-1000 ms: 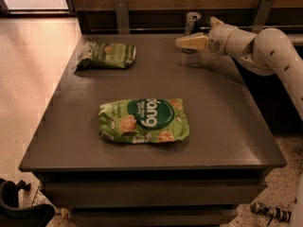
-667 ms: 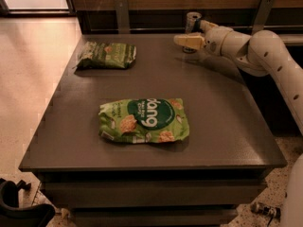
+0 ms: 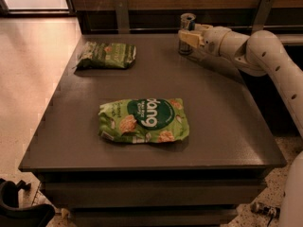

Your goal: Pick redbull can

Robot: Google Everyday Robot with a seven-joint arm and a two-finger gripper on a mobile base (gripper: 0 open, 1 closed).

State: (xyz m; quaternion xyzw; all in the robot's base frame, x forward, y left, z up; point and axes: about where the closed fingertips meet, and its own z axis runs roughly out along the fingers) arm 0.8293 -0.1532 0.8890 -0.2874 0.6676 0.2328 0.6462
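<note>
The redbull can (image 3: pixel 186 21) is a slim silver and blue can with a silver rimmed top. It stands upright at the far edge of the dark table (image 3: pixel 222 122), right of the middle. My gripper (image 3: pixel 188 36) comes in from the right on the white arm (image 3: pixel 255 51). It sits at the can's mid-height, and its tan tip crosses the front of the can body. The can's base rests on the table.
A large green snack bag (image 3: pixel 144 120) lies flat in the middle of the table. A smaller green bag (image 3: pixel 107 55) lies at the far left. A wooden wall with metal brackets (image 3: pixel 121 14) runs right behind the can. The floor lies to the left.
My gripper has moved left and away from the camera across the table's far right part. It was short of the can before and now sits at the can. The can has shifted slightly left, and the bags have not moved.
</note>
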